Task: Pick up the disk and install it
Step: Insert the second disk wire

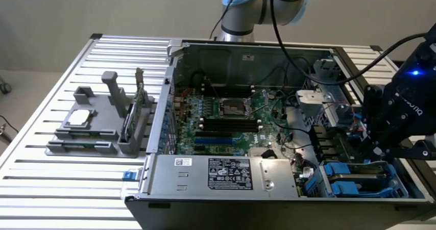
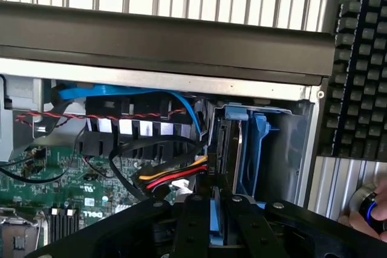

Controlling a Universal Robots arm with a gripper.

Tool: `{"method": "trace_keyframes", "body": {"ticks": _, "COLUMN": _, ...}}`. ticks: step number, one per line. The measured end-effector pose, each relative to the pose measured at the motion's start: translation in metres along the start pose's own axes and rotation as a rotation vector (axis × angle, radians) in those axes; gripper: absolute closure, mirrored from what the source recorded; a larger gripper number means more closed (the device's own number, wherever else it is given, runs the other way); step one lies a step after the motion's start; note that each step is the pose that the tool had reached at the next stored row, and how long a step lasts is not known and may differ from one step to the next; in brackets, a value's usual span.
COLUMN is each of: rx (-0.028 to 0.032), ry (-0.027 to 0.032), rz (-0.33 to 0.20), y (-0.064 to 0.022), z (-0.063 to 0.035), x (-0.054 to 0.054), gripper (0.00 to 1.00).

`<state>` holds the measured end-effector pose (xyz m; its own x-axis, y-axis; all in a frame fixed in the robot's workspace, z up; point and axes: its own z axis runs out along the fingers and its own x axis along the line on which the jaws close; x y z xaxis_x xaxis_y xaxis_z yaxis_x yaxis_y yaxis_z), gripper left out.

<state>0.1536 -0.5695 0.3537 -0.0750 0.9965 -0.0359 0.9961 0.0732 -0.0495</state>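
The disk (image 2: pixel 228 149) stands on edge in the drive bay at the corner of the open computer case, grey metal between the blue plastic sides of its carrier frame (image 2: pixel 259 143). My gripper (image 2: pixel 216 212) is right over it. Its black fingers (image 2: pixel 192 222) are slightly apart above the blue edge of the carrier. In the exterior view my gripper (image 1: pixel 377 151) reaches down into the case at that view's right, just above the blue drive bay (image 1: pixel 347 179).
Red, yellow and black cables (image 2: pixel 166 179) and a blue cable (image 2: pixel 139 95) lie close beside the bay. The motherboard (image 1: pixel 225 112) fills the case's middle, with the grey power-supply box (image 1: pixel 225 174) at the front. A grey fixture (image 1: pixel 95 123) stands outside on the slatted table (image 1: pixel 61 189). A black keyboard (image 2: pixel 363 58) lies beyond the case wall.
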Motion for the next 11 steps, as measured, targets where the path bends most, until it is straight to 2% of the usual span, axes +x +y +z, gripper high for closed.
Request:
{"method": "trace_keyframes", "body": {"ticks": 2, "rx": 0.0039, "ry": -0.004, "rz": 0.001, "y": 0.003, "z": -0.0004, "x": 0.0, "gripper": 0.84}}
{"method": "trace_keyframes", "body": {"ticks": 5, "rx": 0.0058, "ry": -0.0108, "rz": 0.01, "y": 0.0079, "z": -0.0006, "x": 0.0, "gripper": 0.84}}
{"method": "trace_keyframes", "body": {"ticks": 11, "rx": 0.0089, "ry": -0.0117, "rz": 0.057, "y": 0.0114, "z": 0.0014, "x": 0.0, "gripper": 0.84}}
